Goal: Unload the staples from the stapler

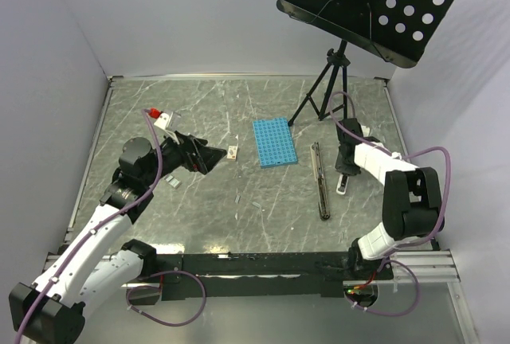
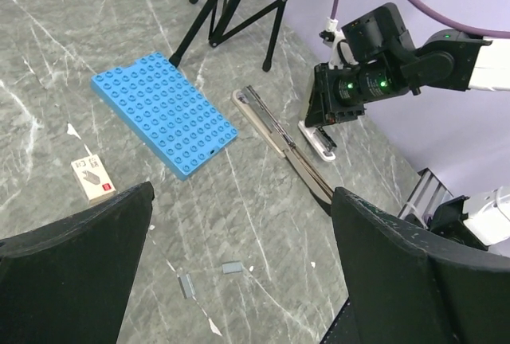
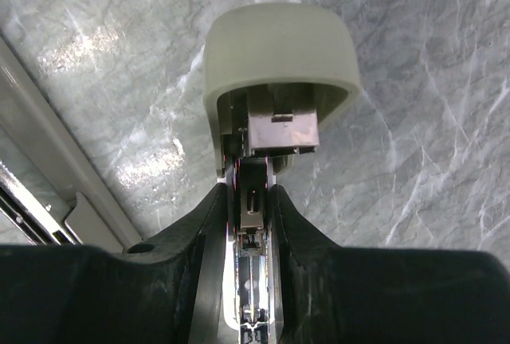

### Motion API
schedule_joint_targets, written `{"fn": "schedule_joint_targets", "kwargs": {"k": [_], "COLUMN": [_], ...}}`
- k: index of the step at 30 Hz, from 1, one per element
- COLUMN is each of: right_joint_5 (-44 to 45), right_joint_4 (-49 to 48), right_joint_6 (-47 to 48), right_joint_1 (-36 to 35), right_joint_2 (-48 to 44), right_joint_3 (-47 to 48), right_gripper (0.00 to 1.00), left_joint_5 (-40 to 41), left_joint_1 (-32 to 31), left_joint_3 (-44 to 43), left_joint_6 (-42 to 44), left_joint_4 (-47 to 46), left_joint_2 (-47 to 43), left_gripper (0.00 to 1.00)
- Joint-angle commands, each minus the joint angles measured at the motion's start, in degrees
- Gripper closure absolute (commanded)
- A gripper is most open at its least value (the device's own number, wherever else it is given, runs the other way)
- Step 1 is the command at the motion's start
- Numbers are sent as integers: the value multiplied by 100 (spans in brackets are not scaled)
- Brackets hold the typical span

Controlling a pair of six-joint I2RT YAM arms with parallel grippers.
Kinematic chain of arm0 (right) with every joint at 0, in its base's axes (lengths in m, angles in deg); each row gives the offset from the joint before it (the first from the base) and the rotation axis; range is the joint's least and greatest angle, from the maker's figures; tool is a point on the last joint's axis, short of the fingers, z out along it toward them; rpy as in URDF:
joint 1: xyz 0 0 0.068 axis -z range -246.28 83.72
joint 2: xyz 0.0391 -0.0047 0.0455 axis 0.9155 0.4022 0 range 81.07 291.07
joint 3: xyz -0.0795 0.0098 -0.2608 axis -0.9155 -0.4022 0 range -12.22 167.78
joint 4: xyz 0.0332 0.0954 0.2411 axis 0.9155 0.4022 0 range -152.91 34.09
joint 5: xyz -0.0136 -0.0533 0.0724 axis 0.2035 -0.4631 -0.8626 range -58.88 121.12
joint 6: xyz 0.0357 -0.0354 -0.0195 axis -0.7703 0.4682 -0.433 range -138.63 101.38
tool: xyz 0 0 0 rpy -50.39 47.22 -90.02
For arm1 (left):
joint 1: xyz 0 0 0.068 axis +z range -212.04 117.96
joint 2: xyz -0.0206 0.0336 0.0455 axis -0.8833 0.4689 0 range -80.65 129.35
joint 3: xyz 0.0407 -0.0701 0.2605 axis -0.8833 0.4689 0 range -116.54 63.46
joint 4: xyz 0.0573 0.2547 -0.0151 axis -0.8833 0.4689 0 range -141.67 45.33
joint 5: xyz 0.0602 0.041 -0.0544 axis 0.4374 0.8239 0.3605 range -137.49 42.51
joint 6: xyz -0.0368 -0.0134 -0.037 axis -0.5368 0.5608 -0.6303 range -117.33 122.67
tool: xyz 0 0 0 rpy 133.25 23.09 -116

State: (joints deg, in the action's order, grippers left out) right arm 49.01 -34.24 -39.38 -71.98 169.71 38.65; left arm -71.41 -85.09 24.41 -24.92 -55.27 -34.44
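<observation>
The stapler [image 1: 320, 181] [image 2: 279, 133], slim and black with a silvery strip, lies flat on the table right of the blue rack [image 1: 269, 142] [image 2: 163, 113]. Just right of it, my right gripper [image 1: 345, 165] [image 2: 335, 97] [image 3: 249, 193] points down. It is opening around the metal channel of a pale grey rounded piece [image 3: 279, 49] [image 2: 317, 141] that rests on the table. My left gripper [image 1: 209, 157] [image 2: 243, 193] hovers wide open left of the rack with nothing between its fingers. Two short grey staple strips [image 2: 232, 267] [image 2: 186, 284] lie on the table below it.
A small tan box [image 1: 232, 151] [image 2: 93, 178] sits left of the rack. A music stand's tripod [image 1: 323, 93] stands at the back right under its black perforated desk [image 1: 374, 1]. A metal rail [image 3: 48, 177] runs along the table's right edge.
</observation>
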Motion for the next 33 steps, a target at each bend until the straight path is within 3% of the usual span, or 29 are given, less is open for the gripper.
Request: {"fn": "schedule_joint_targets", "kwargs": {"k": [1, 6, 9, 19, 23, 26, 29, 30, 33], "right_joint_5": [14, -163, -233, -514, -611, -620, -725, -760, -787], "right_joint_4": [-115, -107, -107, 235, 490, 666, 719, 711, 588], "right_joint_6": [-52, -17, -8, 115, 186, 221, 230, 230, 195], "right_joint_1": [209, 209, 209, 200, 200, 174, -10, -237, -703], "right_joint_2": [171, 13, -57, -698, -1181, -1497, -1902, -2008, -2351], "right_joint_3": [90, 98, 98, 265, 362, 476, 538, 538, 555], "right_gripper": [68, 47, 40, 30, 13, 8, 1, 0, 0], "left_joint_5": [142, 125, 116, 441, 1255, 2064, 3031, 3869, 4658], "left_joint_1": [11, 11, 11, 11, 11, 11, 20, 20, 221], "left_joint_3": [-138, -147, -138, -156, -200, -252, -454, -516, -858], "left_joint_6": [123, 123, 105, 70, -149, -623, -844, -1166, -1843], "left_joint_4": [8, 8, 8, 104, 306, 700, 1096, 1489, 2499], "left_joint_2": [-104, -34, -51, -7, 10, 89, 378, 475, 949], "left_gripper": [3, 3, 3, 3, 3, 3, 2, 1, 14]}}
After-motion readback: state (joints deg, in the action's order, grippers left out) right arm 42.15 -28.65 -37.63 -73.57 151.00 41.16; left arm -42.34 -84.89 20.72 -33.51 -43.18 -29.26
